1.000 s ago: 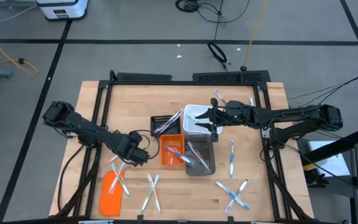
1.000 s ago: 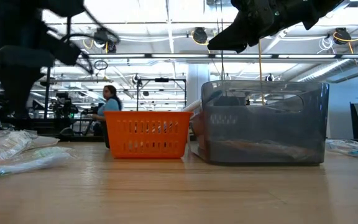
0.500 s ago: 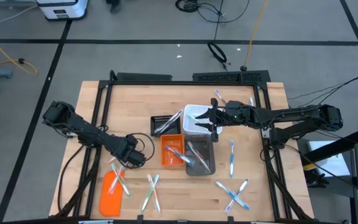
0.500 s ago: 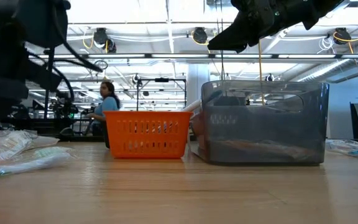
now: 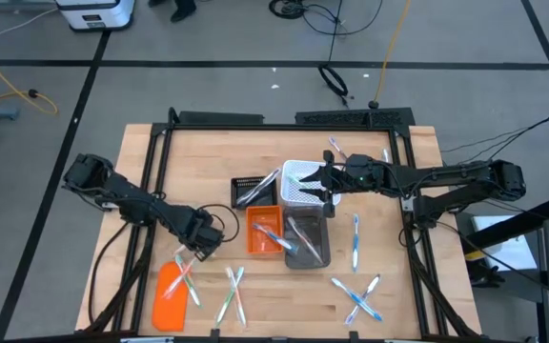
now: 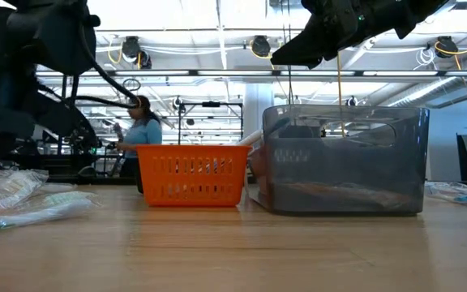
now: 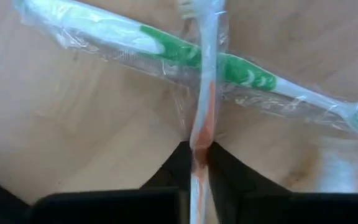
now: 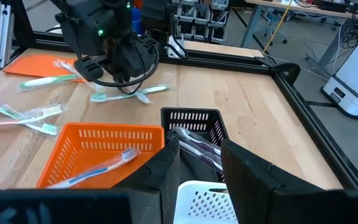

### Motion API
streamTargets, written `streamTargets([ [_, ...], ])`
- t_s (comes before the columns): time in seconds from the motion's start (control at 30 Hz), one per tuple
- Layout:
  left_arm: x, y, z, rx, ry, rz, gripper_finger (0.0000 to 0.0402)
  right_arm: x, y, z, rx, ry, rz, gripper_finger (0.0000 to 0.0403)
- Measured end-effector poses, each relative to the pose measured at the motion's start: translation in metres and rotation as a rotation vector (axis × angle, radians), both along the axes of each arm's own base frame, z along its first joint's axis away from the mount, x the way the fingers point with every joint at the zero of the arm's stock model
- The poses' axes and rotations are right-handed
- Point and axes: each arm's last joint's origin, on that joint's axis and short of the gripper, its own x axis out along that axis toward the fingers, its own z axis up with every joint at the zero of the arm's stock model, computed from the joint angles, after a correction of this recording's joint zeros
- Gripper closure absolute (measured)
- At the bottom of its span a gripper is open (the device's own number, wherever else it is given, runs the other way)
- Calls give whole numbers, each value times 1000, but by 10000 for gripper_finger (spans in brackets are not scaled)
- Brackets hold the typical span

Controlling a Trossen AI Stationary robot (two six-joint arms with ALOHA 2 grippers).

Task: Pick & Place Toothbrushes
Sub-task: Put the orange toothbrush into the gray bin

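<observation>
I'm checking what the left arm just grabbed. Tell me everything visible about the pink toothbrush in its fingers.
The pink toothbrush is a thin stick with a white upper stretch and a pink-orange handle, sealed in clear crinkly wrap. It lies on the wooden table, crossing over a green-and-white wrapped toothbrush. The left gripper has its dark fingers closed on the handle.

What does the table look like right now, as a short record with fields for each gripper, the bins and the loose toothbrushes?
left gripper: shut on orange-handled toothbrush, which crosses a green-handled toothbrush
right gripper: over the white bin, jaws apart, holding nothing
bins: orange basket, grey bin, black basket, clustered mid-table
loose toothbrushes: scattered on the wooden table
orange lid: flat, near the left gripper
</observation>
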Motion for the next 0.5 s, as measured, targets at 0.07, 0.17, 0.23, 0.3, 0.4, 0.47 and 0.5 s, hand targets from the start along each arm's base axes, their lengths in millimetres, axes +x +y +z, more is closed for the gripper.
streamTargets([
  [0.07,-2,4,2,16,7,22,386,0,0,0,0,-1,0,293],
  [0.17,-4,9,7,21,3,46,387,0,0,0,0,-1,0,294],
  [0.23,-6,11,15,28,3,55,396,0,0,0,0,-1,0,293],
  [0.3,-7,14,23,52,-14,60,397,0,0,0,0,-1,0,293],
  [0.4,-6,17,40,86,-70,60,398,0,0,0,0,-1,0,295],
  [0.47,-5,18,53,120,-118,55,398,0,0,0,0,-1,0,295],
  [0.5,-5,18,59,135,-145,46,399,0,0,0,-1,-1,0,295],
])
